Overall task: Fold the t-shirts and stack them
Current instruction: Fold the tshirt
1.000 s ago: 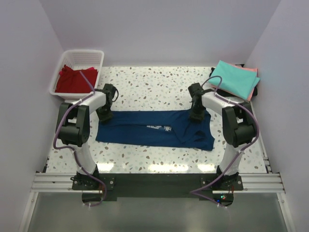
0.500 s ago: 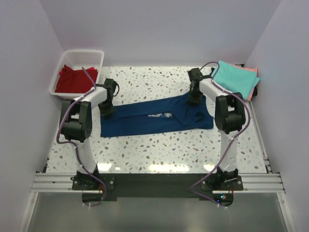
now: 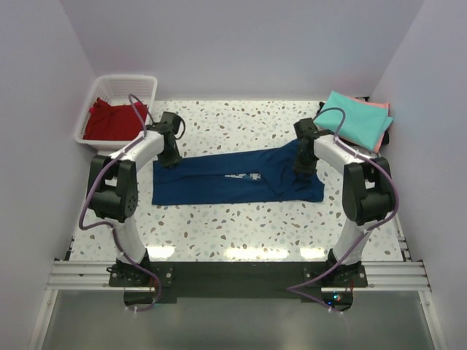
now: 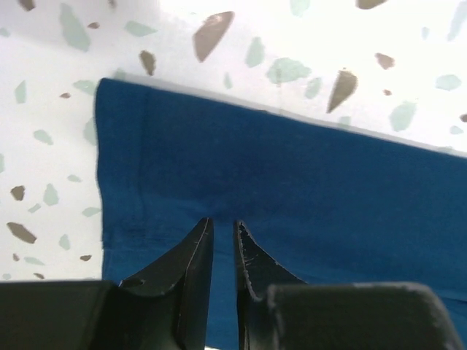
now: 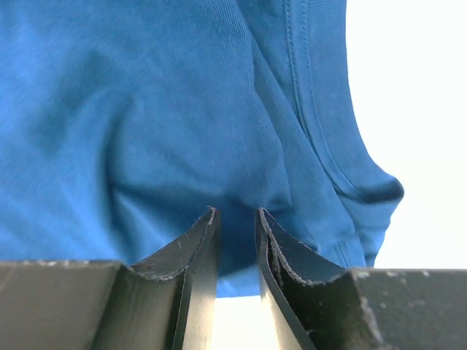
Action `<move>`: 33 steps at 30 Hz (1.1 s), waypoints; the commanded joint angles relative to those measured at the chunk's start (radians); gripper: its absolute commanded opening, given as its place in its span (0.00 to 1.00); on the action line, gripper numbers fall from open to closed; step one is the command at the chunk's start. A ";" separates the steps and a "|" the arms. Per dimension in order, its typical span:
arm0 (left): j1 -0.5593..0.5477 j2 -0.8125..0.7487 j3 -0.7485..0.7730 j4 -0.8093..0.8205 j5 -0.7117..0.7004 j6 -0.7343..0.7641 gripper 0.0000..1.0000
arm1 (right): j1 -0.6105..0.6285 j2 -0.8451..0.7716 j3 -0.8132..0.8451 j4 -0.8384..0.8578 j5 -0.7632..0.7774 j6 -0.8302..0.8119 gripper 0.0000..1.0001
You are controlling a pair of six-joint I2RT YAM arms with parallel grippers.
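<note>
Drawn back toward the near edge in the last half second, the right gripper [image 5: 235,213] hovers empty over the navy blue cotton t-shirt [image 3: 233,179] at its right end. The left gripper [image 4: 222,222] hovers empty over the left end. Spread mid-table, the shirt runs left to right, its right end angled slightly farther away. A white plastic basket [image 3: 149,84] at far left holds a red t-shirt [image 3: 109,120]. At far right, a folded teal t-shirt [image 3: 354,120] lies on a salmon-pink one [image 3: 381,106].

Nothing legible shows anywhere; the pale print [image 3: 241,177] on the navy t-shirt [image 3: 204,186] is too small to read.
</note>
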 commanded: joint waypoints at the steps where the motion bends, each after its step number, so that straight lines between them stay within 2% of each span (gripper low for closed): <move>1: -0.047 -0.046 0.029 0.072 0.057 0.058 0.23 | 0.007 -0.098 -0.031 -0.006 -0.015 0.002 0.30; 7: -0.087 -0.024 0.046 0.117 0.163 0.101 0.23 | 0.014 -0.132 -0.131 0.000 -0.034 -0.004 0.29; 11: -0.173 -0.018 0.058 0.187 0.281 0.167 0.24 | 0.014 -0.112 -0.178 0.035 -0.029 -0.007 0.29; 16: -0.279 0.060 0.182 0.177 0.333 0.203 0.25 | 0.014 -0.103 -0.203 0.051 -0.041 0.007 0.28; 23: -0.389 0.187 0.314 0.232 0.553 0.105 0.27 | 0.014 -0.095 -0.229 0.057 -0.031 0.024 0.26; 28: -0.454 0.295 0.420 0.235 0.616 0.071 0.28 | 0.014 -0.094 -0.237 0.074 -0.034 0.050 0.25; 33: -0.512 0.309 0.439 0.230 0.625 0.049 0.29 | 0.014 -0.088 -0.226 0.078 -0.037 0.047 0.25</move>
